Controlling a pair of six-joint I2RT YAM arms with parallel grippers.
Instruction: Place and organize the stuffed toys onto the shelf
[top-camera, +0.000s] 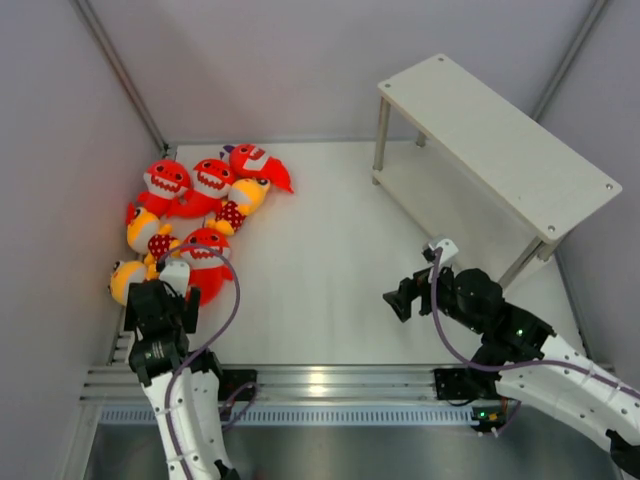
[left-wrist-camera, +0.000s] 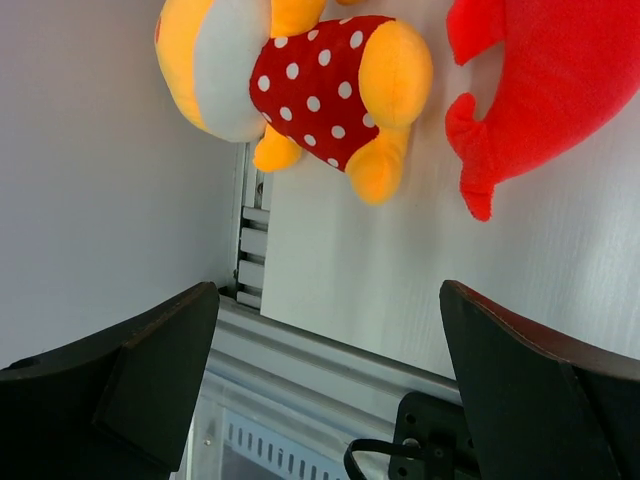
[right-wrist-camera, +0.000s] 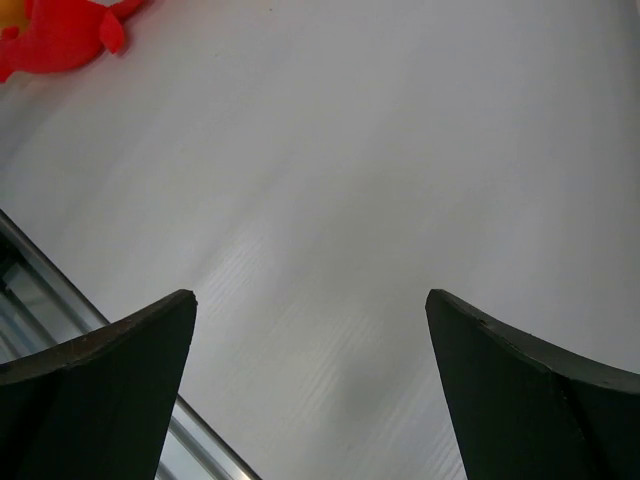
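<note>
1. Stuffed toys (top-camera: 195, 215) are heaped at 9–10 o'clock on the table (top-camera: 330, 260): fuzzy red sharks (top-camera: 167, 181) and rounded yellow-orange figures (left-wrist-camera: 300, 85) in white-dotted red shorts.
2. Left gripper (top-camera: 165, 288) is seen at 8 o'clock, near the pile, with jaws spread wide and nothing held.
3. Right gripper (top-camera: 398, 298) is seen at 5 o'clock, with jaws spread wide and nothing held.
4. Shelf (top-camera: 500, 135) is seen at 2 o'clock: two flat off-white boards on thin grey metal legs.

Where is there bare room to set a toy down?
The shelf has a bare top board; its lower board looks bare where visible. The table is open from the stuffed toys across to the shelf, including under the right gripper. Crowded: the toys heaped along the left wall, ahead of the left gripper.
</note>
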